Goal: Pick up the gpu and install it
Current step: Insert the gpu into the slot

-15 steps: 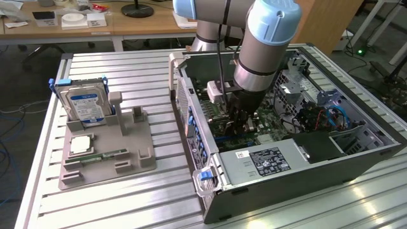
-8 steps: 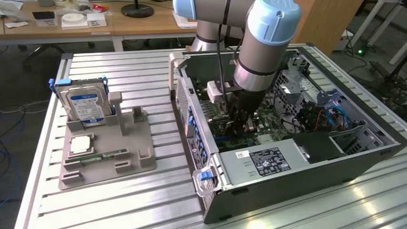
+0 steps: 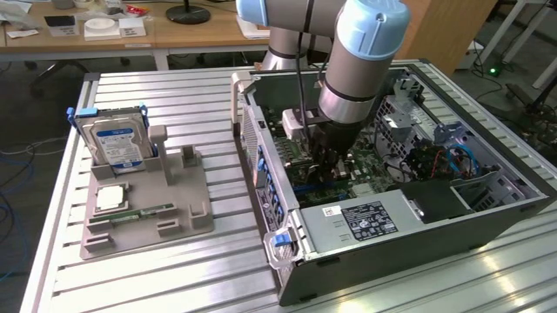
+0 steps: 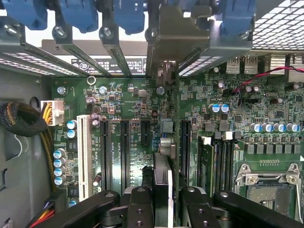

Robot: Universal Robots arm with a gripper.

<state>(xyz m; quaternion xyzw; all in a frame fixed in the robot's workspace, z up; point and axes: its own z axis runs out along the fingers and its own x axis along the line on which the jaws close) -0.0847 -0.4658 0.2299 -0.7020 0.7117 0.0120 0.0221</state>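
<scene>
While edge-on in the hand (image 4: 163, 203), gpu (image 4: 162, 165) over slots (image 4: 124, 152).

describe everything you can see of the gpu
The gpu is seen edge-on: a thin dark card with a grey metal bracket at its far end, standing upright over the green motherboard, in line with its slots. Black fingers clamp it from both sides. Whether it sits in a slot cannot be told.
</scene>
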